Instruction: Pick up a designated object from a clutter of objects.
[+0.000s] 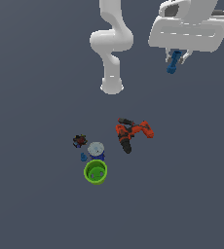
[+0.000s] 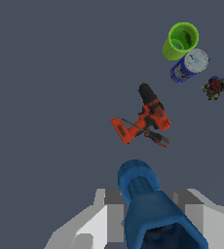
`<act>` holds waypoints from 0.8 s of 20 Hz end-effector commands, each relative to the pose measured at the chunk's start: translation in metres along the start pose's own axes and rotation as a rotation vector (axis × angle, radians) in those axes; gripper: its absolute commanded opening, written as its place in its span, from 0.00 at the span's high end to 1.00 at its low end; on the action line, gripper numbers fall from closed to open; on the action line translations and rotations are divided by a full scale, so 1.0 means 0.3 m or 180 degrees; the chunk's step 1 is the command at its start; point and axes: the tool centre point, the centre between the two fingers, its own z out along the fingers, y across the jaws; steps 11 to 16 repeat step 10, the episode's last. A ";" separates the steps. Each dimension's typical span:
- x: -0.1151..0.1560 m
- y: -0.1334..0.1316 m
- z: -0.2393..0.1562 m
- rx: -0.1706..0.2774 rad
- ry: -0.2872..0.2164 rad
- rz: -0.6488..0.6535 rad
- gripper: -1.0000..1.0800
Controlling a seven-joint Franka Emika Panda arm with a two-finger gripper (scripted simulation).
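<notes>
The designated object (image 1: 173, 63), a small blue knobbly peg, hangs high above the floor at the exterior view's upper right, with my gripper (image 1: 175, 57) shut on it. In the wrist view the designated object (image 2: 142, 202) fills the space between the two pale fingers (image 2: 105, 210) and juts out past them. The rest of the clutter lies far below it: an orange-and-black drill (image 1: 132, 132) (image 2: 145, 119), a green cup (image 1: 95, 171) (image 2: 181, 40), a blue can with a pale lid (image 1: 96, 151) (image 2: 189, 65) and a dark red-black item (image 1: 79, 141) (image 2: 214, 87).
Another tiny blue piece (image 1: 83, 157) lies beside the can and cup. The arm's white base (image 1: 112, 85) stands behind the drill. Plain dark grey floor surrounds the group of objects.
</notes>
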 end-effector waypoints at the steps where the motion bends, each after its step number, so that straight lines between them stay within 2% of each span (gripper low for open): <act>1: -0.007 -0.034 -0.029 0.0001 -0.0002 0.0004 1.00; 7: -0.015 -0.077 -0.065 0.0003 -0.0002 0.0006 1.00; 16: -0.016 -0.082 -0.069 0.0003 -0.0002 0.0006 1.00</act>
